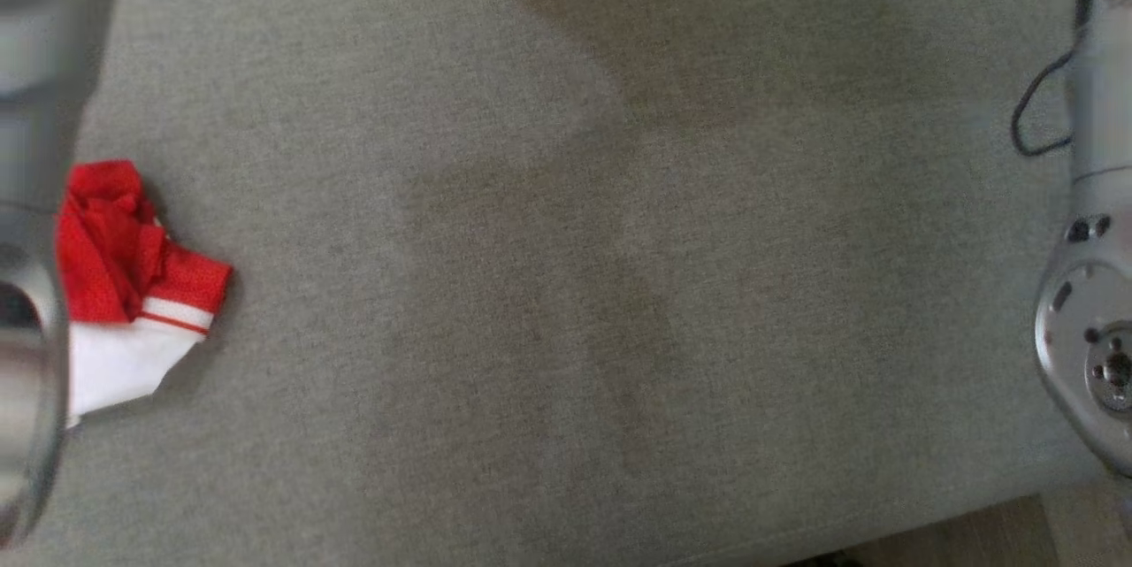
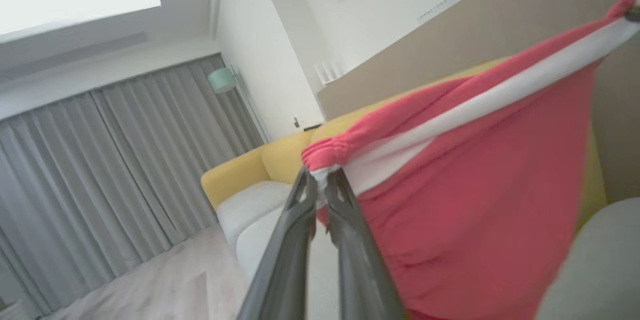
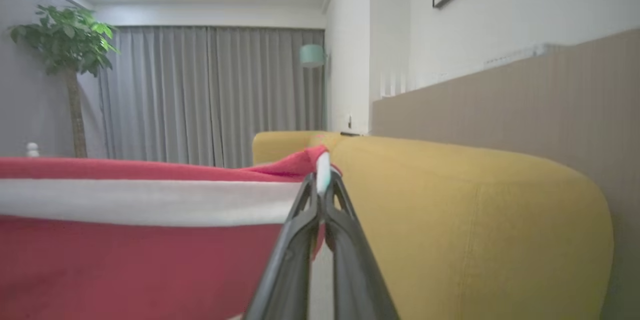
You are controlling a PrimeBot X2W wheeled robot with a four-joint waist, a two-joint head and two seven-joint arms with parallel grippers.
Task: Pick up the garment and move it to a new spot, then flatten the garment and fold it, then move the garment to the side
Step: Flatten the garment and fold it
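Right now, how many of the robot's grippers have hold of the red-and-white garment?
2. The left gripper has its jaws shut on one bunched end of the garment; the right gripper on the other end, cloth stretched between them.

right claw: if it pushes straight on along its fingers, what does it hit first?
The right claw is shut on the garment edge. Straight past that lies the top of the yellow sofa, probably the first contact; depth is unclear, and it might skim over toward the curtain.

Bunched red-and-white garment (image 1: 133,284) at left, grey fabric surface (image 1: 575,240), pale forearm (image 1: 1098,89) at right
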